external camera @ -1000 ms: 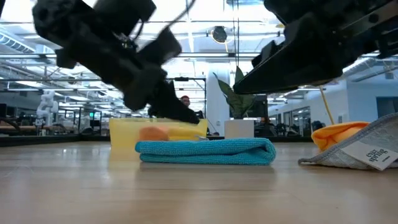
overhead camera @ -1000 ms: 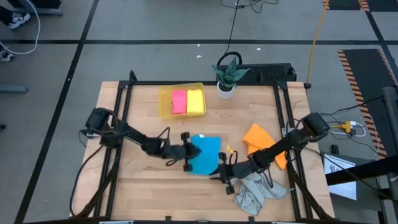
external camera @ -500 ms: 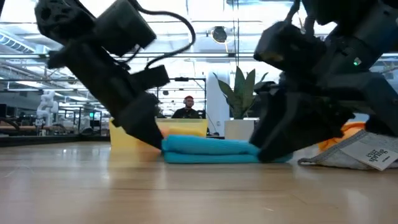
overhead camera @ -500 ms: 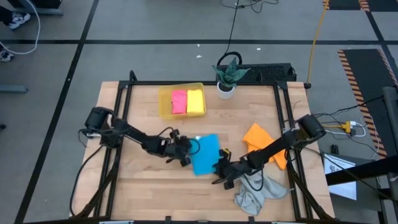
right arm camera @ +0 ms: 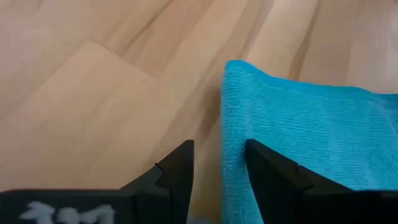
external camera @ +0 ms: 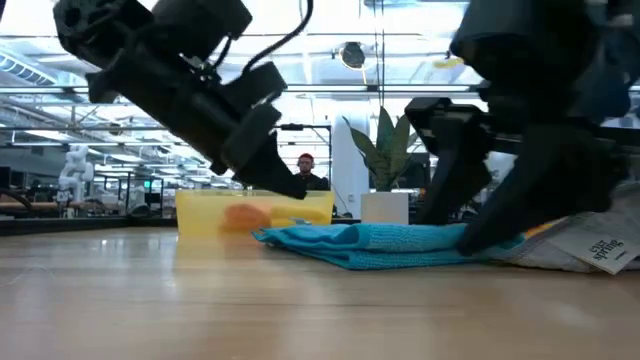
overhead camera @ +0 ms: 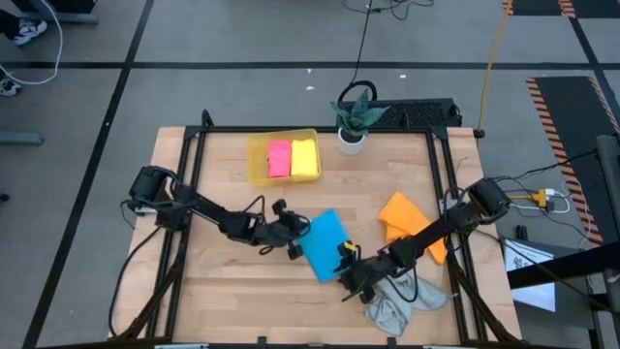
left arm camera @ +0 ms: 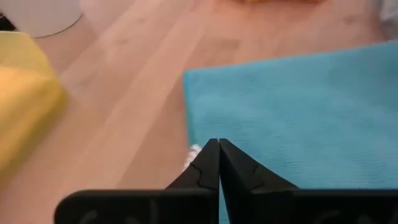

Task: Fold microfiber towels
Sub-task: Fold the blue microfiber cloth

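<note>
The wooden table point(overhead camera: 223, 281) holds a yellow tray point(overhead camera: 256, 160), a potted plant point(overhead camera: 352, 136), and blue point(overhead camera: 325, 244), orange point(overhead camera: 402, 213) and grey point(overhead camera: 392, 308) towels.

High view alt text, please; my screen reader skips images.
A folded blue towel lies mid-table between the left gripper, jaws shut at its edge, and the right gripper, jaws open. Pink and yellow towels sit in a tray.

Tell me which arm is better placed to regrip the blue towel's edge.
Probably the right. The right gripper is open with the blue towel edge between its fingers. The left gripper is shut, tips at the towel's opposite edge, and would have to open first.
</note>
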Robot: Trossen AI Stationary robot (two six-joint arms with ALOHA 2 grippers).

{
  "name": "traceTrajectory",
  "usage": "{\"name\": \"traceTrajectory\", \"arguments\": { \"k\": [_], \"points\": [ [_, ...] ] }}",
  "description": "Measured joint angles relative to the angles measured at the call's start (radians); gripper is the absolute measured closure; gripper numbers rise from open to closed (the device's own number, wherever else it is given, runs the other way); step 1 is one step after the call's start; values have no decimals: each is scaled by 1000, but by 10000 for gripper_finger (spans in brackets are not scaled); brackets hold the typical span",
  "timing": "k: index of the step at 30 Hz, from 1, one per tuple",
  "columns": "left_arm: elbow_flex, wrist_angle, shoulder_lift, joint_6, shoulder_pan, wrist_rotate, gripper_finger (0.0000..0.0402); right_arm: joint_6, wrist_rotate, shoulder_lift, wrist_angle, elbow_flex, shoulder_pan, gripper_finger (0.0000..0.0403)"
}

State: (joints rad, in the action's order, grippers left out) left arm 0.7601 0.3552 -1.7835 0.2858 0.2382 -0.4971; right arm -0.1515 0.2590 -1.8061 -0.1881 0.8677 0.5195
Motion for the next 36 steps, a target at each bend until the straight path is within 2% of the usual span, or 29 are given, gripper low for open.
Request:
{"name": "traceTrajectory", "arguments": {
  "k": [8,11,16,19,23,29,31,36],
  "points": [
    [-1,-121,-52,48,-44,25,387,-42,30,-41,13,3,-8,292],
    [-1,-120,-52,56,-34,25,394,-69,101,-70,-18,3,-6,320],
    [1,-88,-47,53,-2,25,393,-74,104,-77,-66,1,-7,385],
    [1,-93,-43,68,16,9,387,-67,100,-77,-77,1,-9,396],
    [2,-98,6,138,28,-17,396,-9,-10,-60,-79,0,-12,395],
    [1,-181,93,154,34,-91,391,67,-139,-9,-77,-1,-9,399],
    [-1,-140,96,136,33,-43,393,86,-157,-1,-78,-1,-16,400],
    [1,-14,81,98,41,173,396,113,-169,-1,-80,14,-37,401]
  ]
}}
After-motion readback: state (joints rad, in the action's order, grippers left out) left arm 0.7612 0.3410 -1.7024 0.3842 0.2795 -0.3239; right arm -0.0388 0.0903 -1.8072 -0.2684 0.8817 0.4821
